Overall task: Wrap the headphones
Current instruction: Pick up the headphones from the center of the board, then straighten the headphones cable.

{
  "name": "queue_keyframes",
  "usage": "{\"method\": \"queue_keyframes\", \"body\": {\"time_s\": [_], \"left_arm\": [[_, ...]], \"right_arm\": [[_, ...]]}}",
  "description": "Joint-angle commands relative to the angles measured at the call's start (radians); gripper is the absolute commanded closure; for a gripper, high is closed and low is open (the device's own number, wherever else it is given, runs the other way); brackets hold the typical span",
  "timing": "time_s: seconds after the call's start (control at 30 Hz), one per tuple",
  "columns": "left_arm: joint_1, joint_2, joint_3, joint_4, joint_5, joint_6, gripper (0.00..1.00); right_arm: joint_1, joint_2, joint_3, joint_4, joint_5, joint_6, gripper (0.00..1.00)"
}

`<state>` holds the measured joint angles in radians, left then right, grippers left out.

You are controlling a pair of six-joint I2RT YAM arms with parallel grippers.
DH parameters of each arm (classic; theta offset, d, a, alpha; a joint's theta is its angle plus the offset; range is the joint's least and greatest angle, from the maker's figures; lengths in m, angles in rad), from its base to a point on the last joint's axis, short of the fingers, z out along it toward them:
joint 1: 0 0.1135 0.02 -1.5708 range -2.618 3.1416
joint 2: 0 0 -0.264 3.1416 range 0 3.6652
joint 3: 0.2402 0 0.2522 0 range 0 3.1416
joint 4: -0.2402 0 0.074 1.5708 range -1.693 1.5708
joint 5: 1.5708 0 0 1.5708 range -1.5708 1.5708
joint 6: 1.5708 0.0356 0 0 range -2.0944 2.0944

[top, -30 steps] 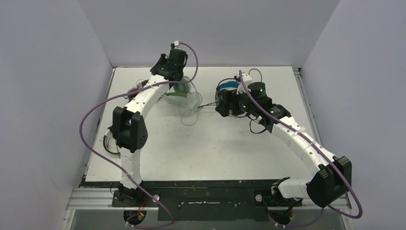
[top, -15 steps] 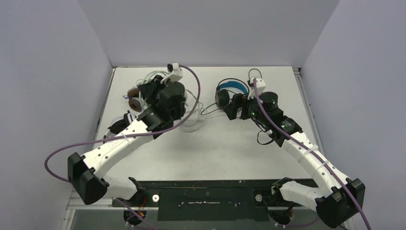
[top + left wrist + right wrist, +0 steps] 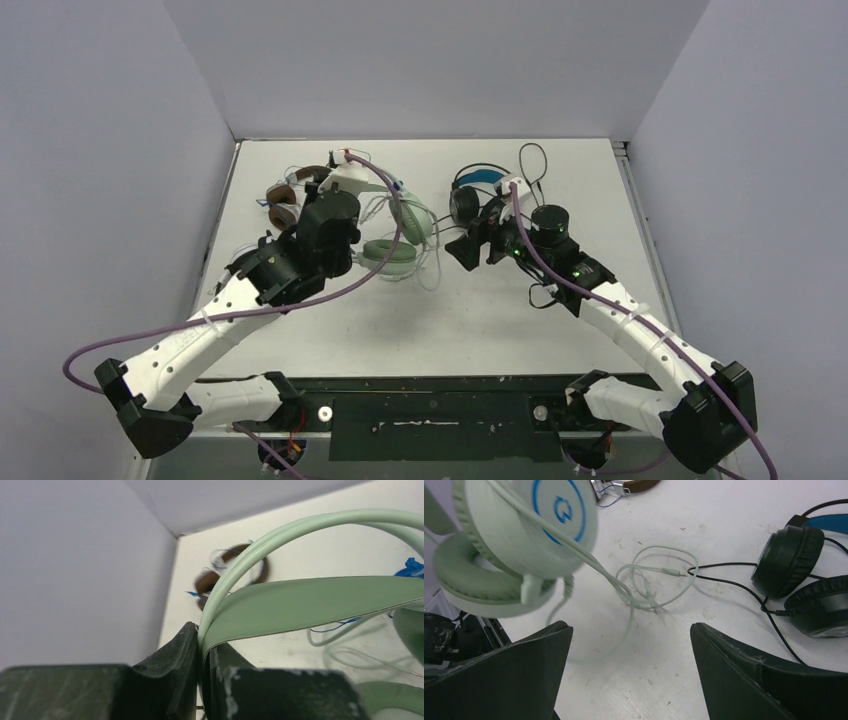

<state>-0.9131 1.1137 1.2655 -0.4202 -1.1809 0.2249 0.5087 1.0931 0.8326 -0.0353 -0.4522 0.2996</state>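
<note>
My left gripper [image 3: 204, 645] is shut on the headband [image 3: 310, 605] of the mint green headphones [image 3: 400, 235] and holds them tilted above the table's middle. One mint earcup [image 3: 524, 525] hangs at the top left of the right wrist view. The mint cord [image 3: 649, 580] trails down into loose loops on the table. My right gripper [image 3: 631, 630] stands wide open well above the table, short of those loops, with nothing between its fingers. The black headphones with a blue headband [image 3: 478, 190] lie just beyond my right gripper [image 3: 462, 248]. The brown headphones [image 3: 283, 200] lie at the far left.
The black cord [image 3: 734, 582] runs from the black earcups [image 3: 794, 555] towards the mint plug. Side walls close in the table [image 3: 560, 330] on the left, right and back. The left arm's purple cable [image 3: 200, 315] sweeps across the near left.
The left arm has swung back towards the near side, carrying the mint headphones to the middle. The right gripper has opened wider and shifted slightly towards the near side.
</note>
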Motion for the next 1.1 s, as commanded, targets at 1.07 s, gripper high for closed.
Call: {"method": "queue_keyframes", "body": {"time_s": [1.07], "left_arm": [[0.184, -0.115, -0.132, -0.069, 0.612, -0.19, 1.0]], "right_arm": [[0.097, -0.097, -0.05, 0.143, -0.382, -0.144, 0.46]]}}
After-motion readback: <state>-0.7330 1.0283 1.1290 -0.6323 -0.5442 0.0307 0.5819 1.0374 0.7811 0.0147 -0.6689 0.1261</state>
